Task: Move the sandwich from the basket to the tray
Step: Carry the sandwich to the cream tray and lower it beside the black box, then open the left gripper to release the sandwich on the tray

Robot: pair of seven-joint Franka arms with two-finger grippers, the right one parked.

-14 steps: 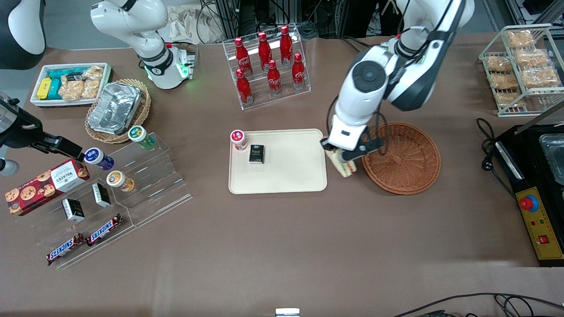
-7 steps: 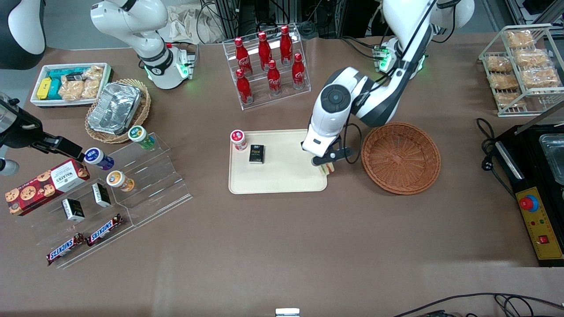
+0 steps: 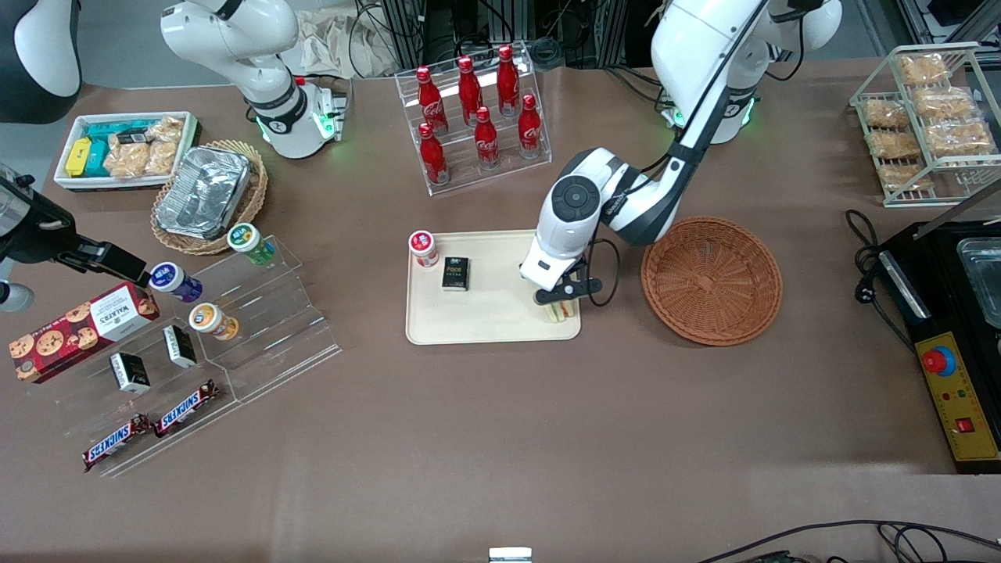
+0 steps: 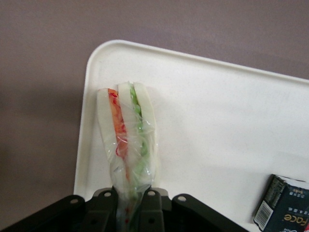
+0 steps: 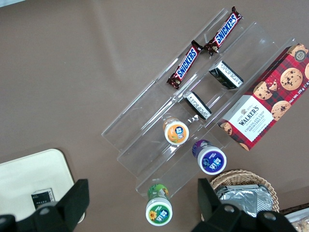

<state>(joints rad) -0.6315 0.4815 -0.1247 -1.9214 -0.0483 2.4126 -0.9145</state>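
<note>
Now we see the gripper point(image 3: 558, 301) clamped on the sandwich point(image 4: 126, 133), holding it over the tray point(image 3: 500, 324) near the corner closest to the basket point(image 3: 711, 280); the basket holds nothing; a small dark box point(image 3: 455, 274) lies on the tray, apart from the sandwich.

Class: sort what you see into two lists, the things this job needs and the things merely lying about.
Needed: sandwich, held by the gripper over the tray; basket.

Lying about: red bottles, black box, Snickers bars, cookie box.
</note>
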